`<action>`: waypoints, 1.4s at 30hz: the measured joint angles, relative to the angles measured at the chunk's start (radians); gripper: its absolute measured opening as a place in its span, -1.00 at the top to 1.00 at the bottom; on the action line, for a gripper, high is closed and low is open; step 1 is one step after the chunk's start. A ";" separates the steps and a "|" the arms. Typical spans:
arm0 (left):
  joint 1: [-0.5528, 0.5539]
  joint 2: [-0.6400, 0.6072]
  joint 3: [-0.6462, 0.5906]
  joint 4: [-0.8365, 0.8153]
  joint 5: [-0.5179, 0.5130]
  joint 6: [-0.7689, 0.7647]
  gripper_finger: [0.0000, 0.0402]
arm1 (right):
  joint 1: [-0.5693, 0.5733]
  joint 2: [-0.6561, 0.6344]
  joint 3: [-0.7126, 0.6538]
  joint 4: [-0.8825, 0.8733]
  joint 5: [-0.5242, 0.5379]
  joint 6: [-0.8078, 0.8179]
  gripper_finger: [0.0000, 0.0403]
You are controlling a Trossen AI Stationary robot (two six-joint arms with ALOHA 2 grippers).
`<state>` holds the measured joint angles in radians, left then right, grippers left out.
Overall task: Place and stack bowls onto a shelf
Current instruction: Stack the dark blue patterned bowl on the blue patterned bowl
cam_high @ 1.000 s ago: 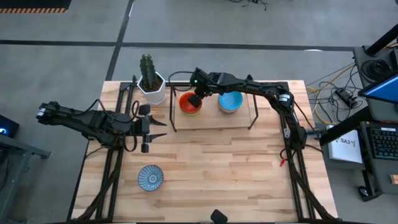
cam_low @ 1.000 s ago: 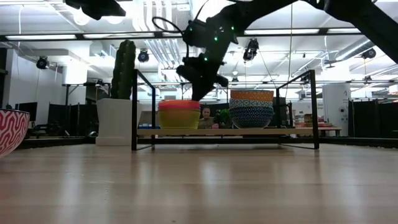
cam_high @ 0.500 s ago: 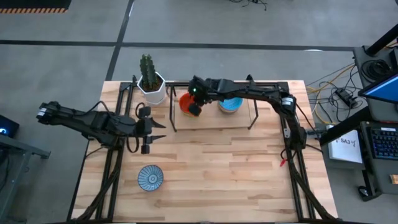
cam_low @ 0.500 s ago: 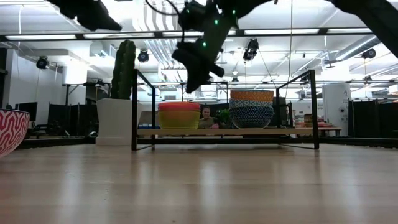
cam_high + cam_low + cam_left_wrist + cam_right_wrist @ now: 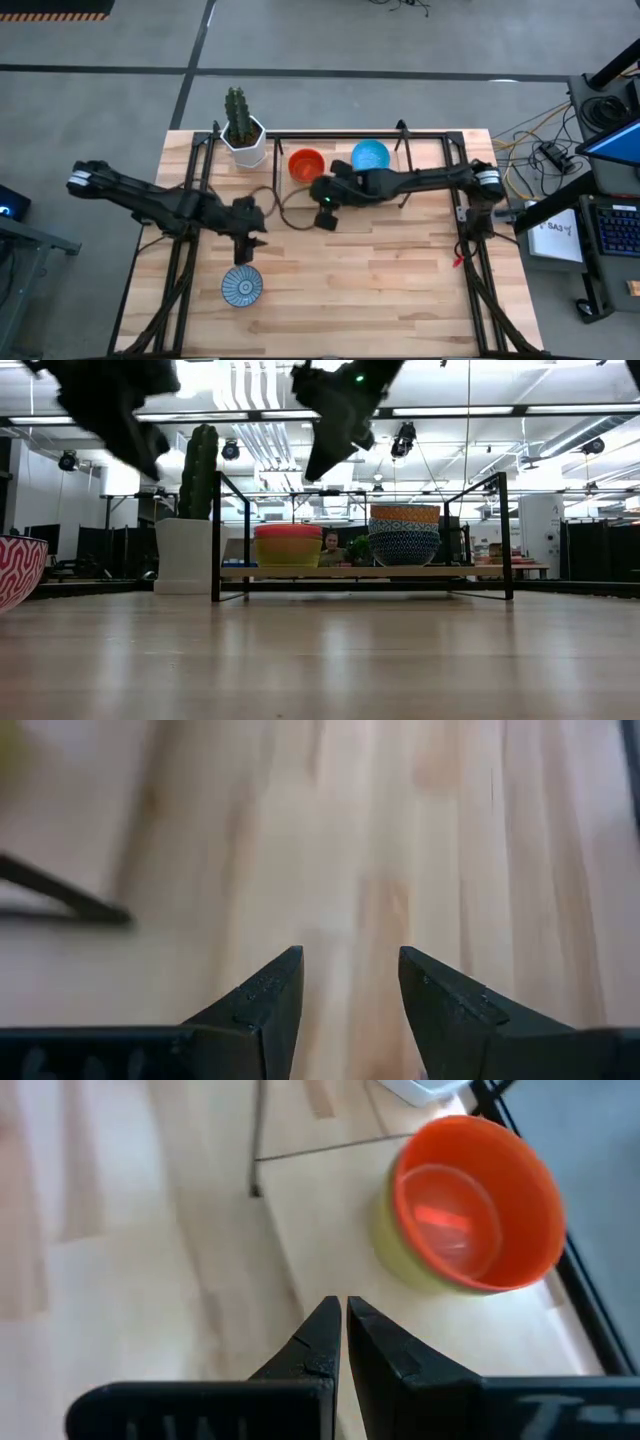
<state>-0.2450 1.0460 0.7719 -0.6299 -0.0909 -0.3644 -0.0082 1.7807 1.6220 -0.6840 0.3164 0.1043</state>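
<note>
Hovering off the shelf (image 5: pixel 340 193), right end effector (image 5: pixel 326 222) (closed, empty).

Bare tabletop (image 5: pixel 380 280) fills the frame's lower right. At upper centre the shelf (image 5: pixel 345 196), its two bowl stacks (image 5: pixel 306 163) and the cactus pot (image 5: pixel 243 140) crowd the back edge, while a patterned bowl (image 5: pixel 241 285) sits lower left.

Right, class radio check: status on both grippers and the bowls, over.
Right gripper shut, empty, in front of the shelf. Left gripper open, above the table behind the patterned bowl. Orange-red stack and blue stack shelved. Nothing blocking.
</note>
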 joint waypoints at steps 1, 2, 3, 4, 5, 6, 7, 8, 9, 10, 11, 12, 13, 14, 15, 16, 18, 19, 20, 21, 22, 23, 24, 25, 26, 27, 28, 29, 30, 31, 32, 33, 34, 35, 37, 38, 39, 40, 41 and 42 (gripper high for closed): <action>-0.003 0.017 0.000 -0.021 0.026 -0.017 0.26 | 0.012 -0.024 -0.039 0.032 0.000 0.004 0.94; -0.008 0.034 0.000 -0.041 0.051 -0.036 0.26 | 0.022 -0.045 -0.077 0.068 0.000 0.009 0.94; -0.013 0.051 0.000 -0.064 0.075 -0.058 0.26 | 0.032 -0.066 -0.115 0.109 0.000 0.014 0.94; -0.019 0.068 0.000 -0.091 0.100 -0.080 0.26 | 0.040 -0.090 -0.153 0.150 -0.001 0.022 0.94; -0.025 0.085 0.000 -0.114 0.125 -0.101 0.26 | 0.048 -0.114 -0.192 0.188 -0.002 0.029 0.94; -0.033 0.100 0.000 -0.133 0.149 -0.122 0.26 | 0.055 -0.136 -0.228 0.222 -0.001 0.034 0.94; -0.043 0.112 0.000 -0.155 0.173 -0.143 0.26 | 0.059 -0.159 -0.262 0.257 -0.001 0.037 0.94; -0.054 0.126 0.000 -0.177 0.198 -0.164 0.26 | 0.064 -0.185 -0.298 0.292 -0.001 0.043 0.94; -0.063 0.139 0.000 -0.191 0.219 -0.179 0.26 | 0.068 -0.206 -0.331 0.319 0.000 0.053 0.94; -0.074 0.151 0.000 -0.196 0.234 -0.183 0.26 | 0.069 -0.229 -0.361 0.343 0.000 0.060 0.94; -0.086 0.162 0.000 -0.201 0.238 -0.186 0.26 | 0.072 -0.250 -0.392 0.367 0.000 0.069 0.94; -0.091 0.172 0.000 -0.204 0.237 -0.187 0.26 | 0.074 -0.270 -0.419 0.385 -0.001 0.082 0.94; -0.097 0.184 0.000 -0.199 0.238 -0.183 0.26 | 0.074 -0.290 -0.446 0.397 0.000 0.089 0.94; -0.103 0.199 0.000 -0.194 0.239 -0.180 0.26 | 0.074 -0.309 -0.473 0.410 -0.001 0.100 0.94; -0.108 0.215 0.000 -0.194 0.240 -0.179 0.26 | 0.074 -0.329 -0.497 0.424 -0.001 0.113 0.94; -0.112 0.230 0.000 -0.194 0.240 -0.178 0.26 | 0.074 -0.349 -0.522 0.438 -0.001 0.123 0.94; -0.120 0.265 0.000 -0.192 0.243 -0.171 0.26 | 0.075 -0.386 -0.572 0.460 0.000 0.143 0.94; -0.123 0.285 0.000 -0.192 0.243 -0.170 0.26 | 0.077 -0.404 -0.595 0.473 0.001 0.154 0.94; -0.124 0.307 0.000 -0.189 0.244 -0.169 0.26 | 0.080 -0.421 -0.621 0.489 0.002 0.165 0.94; -0.123 0.327 0.000 -0.188 0.244 -0.170 0.26 | 0.083 -0.437 -0.643 0.500 0.002 0.171 0.94; -0.123 0.347 0.000 -0.186 0.245 -0.171 0.27 | 0.088 -0.454 -0.664 0.509 0.002 0.178 0.94; -0.123 0.367 0.000 -0.183 0.254 -0.172 0.30 | 0.095 -0.470 -0.686 0.521 0.002 0.186 0.94; -0.123 0.387 0.000 -0.181 0.267 -0.172 0.33 | 0.100 -0.487 -0.704 0.534 0.002 0.191 0.94; -0.123 0.405 0.000 -0.180 0.274 -0.170 0.39 | 0.107 -0.502 -0.721 0.546 0.002 0.192 0.94; -0.123 0.419 0.000 -0.178 0.279 -0.168 0.46 | 0.114 -0.517 -0.736 0.557 0.002 0.193 0.94; -0.123 0.431 0.000 -0.176 0.283 -0.165 0.55 | 0.119 -0.531 -0.750 0.567 0.002 0.192 0.94; -0.123 0.442 0.000 -0.173 0.292 -0.160 0.66 | 0.124 -0.543 -0.762 0.572 0.004 0.193 0.94; -0.123 0.450 0.001 -0.171 0.300 -0.155 0.79 | 0.130 -0.555 -0.771 0.574 0.009 0.193 0.94; -0.123 0.455 0.003 -0.172 0.306 -0.153 0.89 | 0.135 -0.564 -0.778 0.577 0.016 0.193 0.94; -0.122 0.455 0.004 -0.166 0.317 -0.155 0.93 | 0.141 -0.573 -0.783 0.578 0.024 0.193 0.94; -0.122 0.455 0.007 -0.165 0.315 -0.159 0.94 | 0.146 -0.584 -0.787 0.578 0.026 0.191 0.94; -0.123 0.456 0.009 -0.166 0.315 -0.164 0.94 | 0.150 -0.592 -0.789 0.577 0.026 0.186 0.94; -0.123 0.456 0.015 -0.172 0.314 -0.166 0.96 | 0.155 -0.600 -0.789 0.577 0.027 0.179 0.94; -0.124 0.453 0.025 -0.173 0.312 -0.163 0.97 | 0.161 -0.610 -0.789 0.579 0.027 0.167 0.94; -0.125 0.443 0.055 -0.167 0.286 -0.147 0.97 | 0.172 -0.634 -0.789 0.576 0.026 0.140 0.94; -0.125 0.436 0.077 -0.163 0.283 -0.129 0.97 | 0.178 -0.649 -0.789 0.577 0.026 0.127 0.94; -0.125 0.427 0.102 -0.158 0.271 -0.111 0.98 | 0.182 -0.666 -0.789 0.575 0.026 0.111 0.94; -0.125 0.420 0.130 -0.155 0.250 -0.089 0.98 | 0.187 -0.683 -0.789 0.574 0.026 0.099 0.94; -0.121 0.413 0.157 -0.155 0.222 -0.067 0.98 | 0.192 -0.703 -0.789 0.572 0.026 0.086 0.94; -0.115 0.409 0.187 -0.157 0.185 -0.043 0.98 | 0.196 -0.721 -0.789 0.567 0.026 0.072 0.94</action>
<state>-0.3605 1.4547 0.9591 -0.7873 0.0940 -0.4077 0.1882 1.0595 0.8326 -0.1166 0.3421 0.1759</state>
